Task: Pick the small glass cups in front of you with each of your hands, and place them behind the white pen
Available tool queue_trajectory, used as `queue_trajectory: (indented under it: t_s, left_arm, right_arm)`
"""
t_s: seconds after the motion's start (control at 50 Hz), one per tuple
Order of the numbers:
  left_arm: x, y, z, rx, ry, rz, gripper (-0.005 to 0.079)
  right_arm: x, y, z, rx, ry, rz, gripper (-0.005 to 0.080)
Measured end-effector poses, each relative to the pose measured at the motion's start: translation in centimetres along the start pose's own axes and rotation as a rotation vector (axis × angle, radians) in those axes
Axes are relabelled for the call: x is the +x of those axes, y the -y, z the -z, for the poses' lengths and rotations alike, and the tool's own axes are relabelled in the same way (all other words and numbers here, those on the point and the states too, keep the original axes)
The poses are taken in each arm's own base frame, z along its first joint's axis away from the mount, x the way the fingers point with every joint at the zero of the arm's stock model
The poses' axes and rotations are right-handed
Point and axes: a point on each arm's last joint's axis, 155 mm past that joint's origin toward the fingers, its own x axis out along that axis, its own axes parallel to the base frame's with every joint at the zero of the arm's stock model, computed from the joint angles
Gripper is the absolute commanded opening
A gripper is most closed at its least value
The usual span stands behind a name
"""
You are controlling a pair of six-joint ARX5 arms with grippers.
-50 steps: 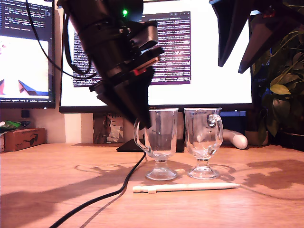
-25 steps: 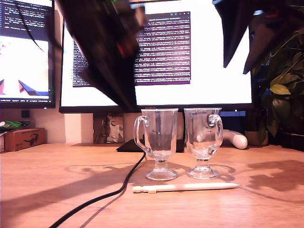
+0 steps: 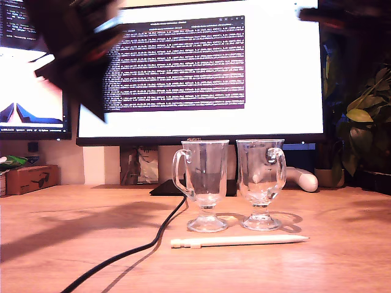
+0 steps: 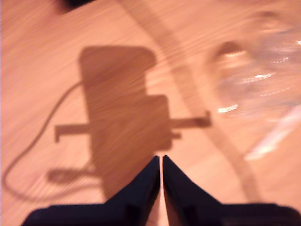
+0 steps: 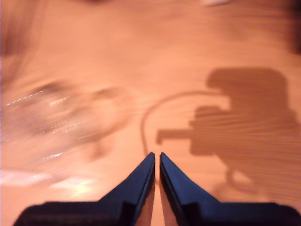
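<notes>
Two small glass cups stand upright side by side on the wooden desk, one (image 3: 206, 183) toward the exterior view's left and the other (image 3: 261, 180) to its right. The white pen (image 3: 238, 241) lies just in front of them, nearer the camera. My first gripper (image 4: 161, 158) is shut on nothing above bare wood, with a blurred cup (image 4: 263, 75) off to one side. My second gripper (image 5: 156, 154) is also shut and empty, beside a blurred cup (image 5: 56, 113). Two blurred dark arms (image 3: 73, 49) (image 3: 342, 15) hang high above the desk, clear of both cups.
A black cable (image 3: 140, 247) runs across the desk from behind the cups toward the camera. Monitors (image 3: 201, 67) stand at the back. A plant (image 3: 366, 116) is at the exterior view's right, a small box (image 3: 30, 177) at its left.
The arm at the exterior view's left has lifted up and away to the left from the cup it stood beside. The other arm rose almost out of frame. Cups and pen stayed put.
</notes>
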Motion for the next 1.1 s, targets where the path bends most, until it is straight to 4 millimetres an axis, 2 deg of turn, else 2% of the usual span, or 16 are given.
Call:
queue_trajectory:
  t_s: [0.14,0.24,0.32,0.4,0.48,0.7,0.78,0.94,1.1]
  left_arm:
    - [0.1,-2.9,1.3,-0.059,0.081,-0.048,-0.0019]
    - [-1.4,-4.0,0.7,-0.07,0.188,-0.076,-0.0019]
    - [-3.1,-4.6,-0.4,-0.07,0.285,-0.098,-0.0019]
    - [-4.7,-5.2,-1.3,-0.072,0.367,-0.121,-0.0019]
    - [-5.1,-6.0,-1.1,-0.084,0.399,-0.139,-0.0019]
    - [-2.6,-7.4,3.5,-0.138,0.329,-0.161,-0.0019]
    - [-2.7,-7.9,4.5,-0.151,0.345,-0.176,-0.0019]
    - [-5.5,-8.5,3.6,-0.172,0.492,-0.212,-0.0019]
    - [-8.0,-8.5,2.9,-0.185,0.606,-0.236,-0.0019]
  right_arm:
    - [0.2,2.9,-1.1,0.054,0.036,0.041,-0.0008]
    - [0.4,3.5,-2.4,0.054,0.091,0.049,-0.0008]
    - [0.8,3.4,-2.5,0.054,0.118,0.046,-0.0008]
    - [1.5,3.4,-1.6,0.054,0.128,0.046,-0.0008]
    - [2.3,3.4,-0.3,0.053,0.136,0.045,-0.0008]
    - [3.7,4.4,3.2,0.055,0.171,0.063,-0.0008]
    - [4.0,4.7,4.1,0.054,0.192,0.069,-0.0008]
    - [4.3,4.4,5.2,0.046,0.257,0.052,-0.0008]
    - [4.2,4.1,5.0,0.053,0.36,0.034,-0.0008]
